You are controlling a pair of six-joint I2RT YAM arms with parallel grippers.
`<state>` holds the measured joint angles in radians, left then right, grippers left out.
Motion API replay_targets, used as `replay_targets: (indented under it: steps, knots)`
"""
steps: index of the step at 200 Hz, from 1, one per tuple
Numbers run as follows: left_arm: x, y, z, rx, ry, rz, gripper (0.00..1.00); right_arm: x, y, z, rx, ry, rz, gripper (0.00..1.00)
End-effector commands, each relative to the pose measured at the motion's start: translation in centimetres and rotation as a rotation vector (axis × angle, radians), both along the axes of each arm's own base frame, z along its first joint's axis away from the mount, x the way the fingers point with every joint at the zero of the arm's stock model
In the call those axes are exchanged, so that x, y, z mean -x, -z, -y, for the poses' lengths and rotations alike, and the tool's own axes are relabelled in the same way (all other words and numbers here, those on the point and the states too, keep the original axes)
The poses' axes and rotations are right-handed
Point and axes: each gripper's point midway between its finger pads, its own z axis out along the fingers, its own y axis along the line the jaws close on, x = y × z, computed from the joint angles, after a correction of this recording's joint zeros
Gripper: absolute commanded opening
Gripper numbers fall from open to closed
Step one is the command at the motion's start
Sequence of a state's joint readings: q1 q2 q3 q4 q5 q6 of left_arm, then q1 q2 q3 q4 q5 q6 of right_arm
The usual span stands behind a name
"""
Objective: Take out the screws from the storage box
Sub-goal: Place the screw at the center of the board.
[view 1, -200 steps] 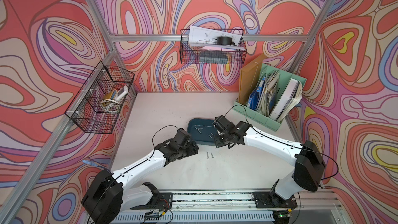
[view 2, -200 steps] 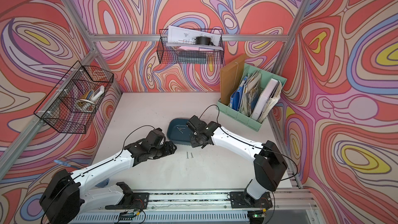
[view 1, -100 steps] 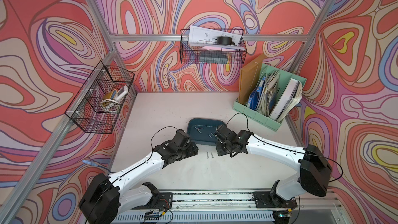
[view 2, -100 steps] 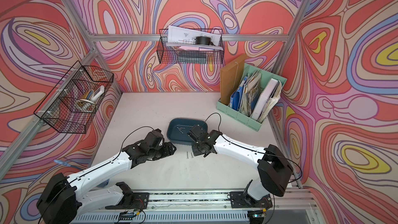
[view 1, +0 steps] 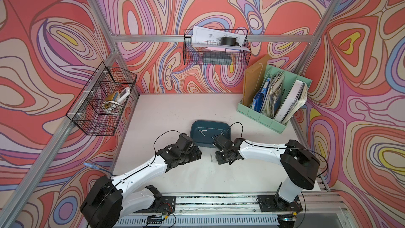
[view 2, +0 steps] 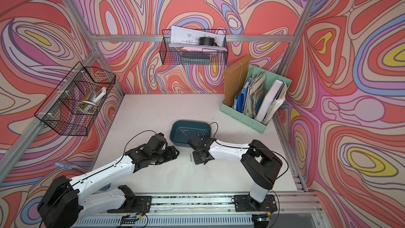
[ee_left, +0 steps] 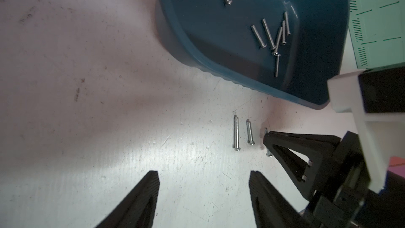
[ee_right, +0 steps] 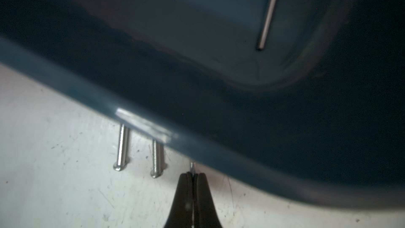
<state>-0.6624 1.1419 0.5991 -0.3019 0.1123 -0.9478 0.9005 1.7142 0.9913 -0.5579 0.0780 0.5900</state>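
1. My right gripper (ee_right: 192, 175) is pinched shut on one screw (ee_right: 192, 166). The shaft runs along the seam between the jaws, and the tip and the head end poke out on opposite sides. It's low over the table (view 1: 175, 110), just beside the storage box (ee_left: 197, 18) on its front-rim side. I can't tell if the screw is touching down yet.
2. My left gripper (ee_left: 202, 173) is spread open with nothing in it, hovering over bare table nearby.
3. Two screws (ee_left: 236, 132) already lie side by side on the table between the box's front rim and the table's front edge. The rest of the screws (ee_left: 271, 38) are in the box, mostly bunched toward its front corner on my right arm's side, and some cross each other.
4. Handling guess: they're light, stiff and slick metal, so they'll roll or pivot if pinched off-centre. I'd grab mid-shaft across the length and pick a loose one off the heap's edge first.
5. In the way: the box wall close to that cluster, the overlapping screws, and my two arms working close together. The mint file organiser (view 1: 258, 117) sits at the table's back right corner and the wire baskets (view 1: 100, 104) hang on the walls. Both are well apart from all this.
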Motion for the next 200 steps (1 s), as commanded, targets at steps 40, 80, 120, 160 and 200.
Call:
replay_targets:
  steps: [40, 80, 120, 160, 200]
  knots:
    - [0.2, 0.6, 0.1, 0.000, -0.004, -0.009, 0.71, -0.8, 0.9, -1.0, -0.015, 0.012, 0.023, 0.03]
    - [0.2, 0.6, 0.1, 0.003, -0.007, -0.009, 0.71, -0.9, 0.7, -0.7, -0.011, 0.025, 0.034, 0.14]
    - [0.1, 0.4, -0.4, -0.016, -0.019, -0.001, 0.71, -1.1, -1.7, -1.3, -0.056, 0.019, 0.058, 0.25]
    - [-0.3, -0.4, -0.8, -0.027, -0.035, 0.032, 0.71, -1.6, -7.2, -1.5, -0.119, 0.000, 0.143, 0.21]
    - [-1.1, -1.0, -1.6, -0.066, -0.071, 0.069, 0.72, -4.2, -13.0, -2.6, -0.115, -0.057, 0.272, 0.24]
